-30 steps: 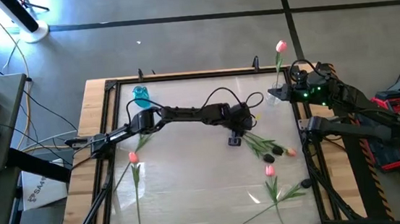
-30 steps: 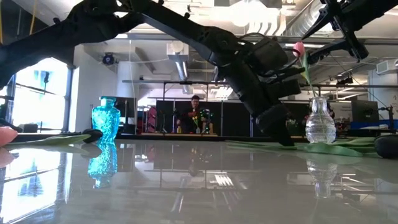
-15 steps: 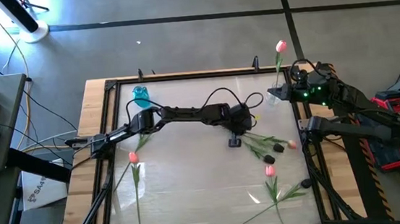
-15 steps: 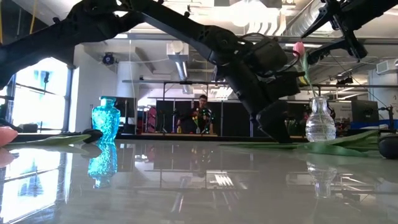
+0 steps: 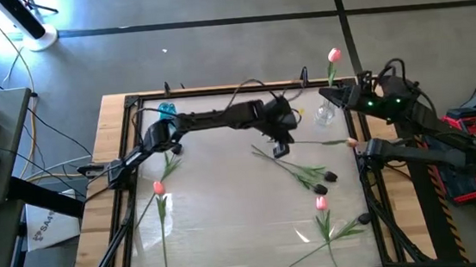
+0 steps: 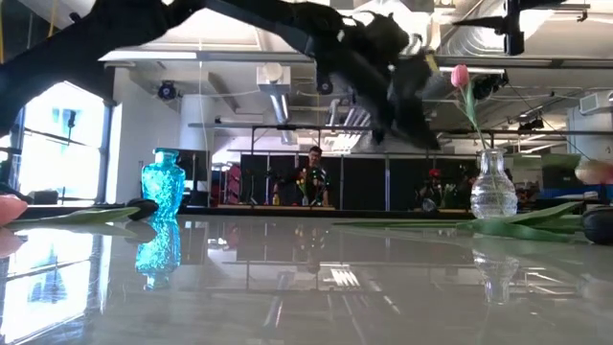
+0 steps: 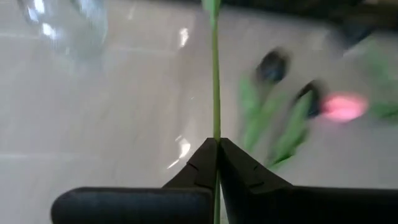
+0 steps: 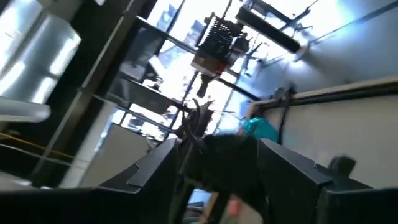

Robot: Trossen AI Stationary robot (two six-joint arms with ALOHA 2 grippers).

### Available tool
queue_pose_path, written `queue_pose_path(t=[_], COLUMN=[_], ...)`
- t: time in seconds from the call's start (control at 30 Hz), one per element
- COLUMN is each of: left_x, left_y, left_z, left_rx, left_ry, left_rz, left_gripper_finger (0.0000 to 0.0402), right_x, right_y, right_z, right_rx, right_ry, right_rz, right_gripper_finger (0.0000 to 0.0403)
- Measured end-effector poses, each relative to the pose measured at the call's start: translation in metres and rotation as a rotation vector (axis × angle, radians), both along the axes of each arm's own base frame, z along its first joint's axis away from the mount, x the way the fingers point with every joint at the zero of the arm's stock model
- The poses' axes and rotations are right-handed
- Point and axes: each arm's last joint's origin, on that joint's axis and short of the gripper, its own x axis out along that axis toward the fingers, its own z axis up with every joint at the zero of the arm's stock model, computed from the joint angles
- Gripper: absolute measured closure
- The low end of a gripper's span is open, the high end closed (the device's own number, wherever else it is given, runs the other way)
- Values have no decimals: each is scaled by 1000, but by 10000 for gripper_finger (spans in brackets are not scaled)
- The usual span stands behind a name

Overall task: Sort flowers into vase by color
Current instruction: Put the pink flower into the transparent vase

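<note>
Tulip stem [image 5: 312, 143] held level above the tabletop [image 5: 229, 229], bud toward the right edge, left gripper [image 5: 279, 150] jaws clamped on its stem end, right gripper [image 5: 331, 96] jaws parted, empty, over the clear vase [image 5: 324, 116].

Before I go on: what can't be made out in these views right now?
- Left gripper, shut on a green stem: the frame's top edge cuts off the stem, hiding the bud colour in the left wrist view.
- High view: that stem ends under the right arm at the table edge, bud unclear.
- Low view: left arm blurred; grip unreadable.
- Right wrist view: tilted toward the room; the clear vase is not visible there.
</note>
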Motion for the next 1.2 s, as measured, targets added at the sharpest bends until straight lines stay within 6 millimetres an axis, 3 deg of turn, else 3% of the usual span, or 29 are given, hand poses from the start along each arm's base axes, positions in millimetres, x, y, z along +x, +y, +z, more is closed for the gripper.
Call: queue_pose_path(t=[0.2, 0.43, 0.7, 0.83, 1.2], left_x=[-17, -39, -50, -50, -49], left_y=[18, 36, 65, 73, 74], left_z=[51, 97, 124, 137, 171], left_rx=[-155, -179, -246, -357, -480], left_ry=[-117, -217, -356, -463, -730], left_rz=[-20, 19, 98, 55, -52], left_gripper_finger=[401, 401, 401, 401, 401], right_x=[-3, -8, -23, -21, -7], right_y=[7, 18, 32, 32, 24], right_z=[14, 32, 61, 58, 27], right_rx=[19, -59, -335, -315, -135], right_ry=[-172, -335, -611, -577, -254], right_rz=[62, 186, 296, 306, 183], right_gripper_finger=[194, 194, 194, 194, 194])
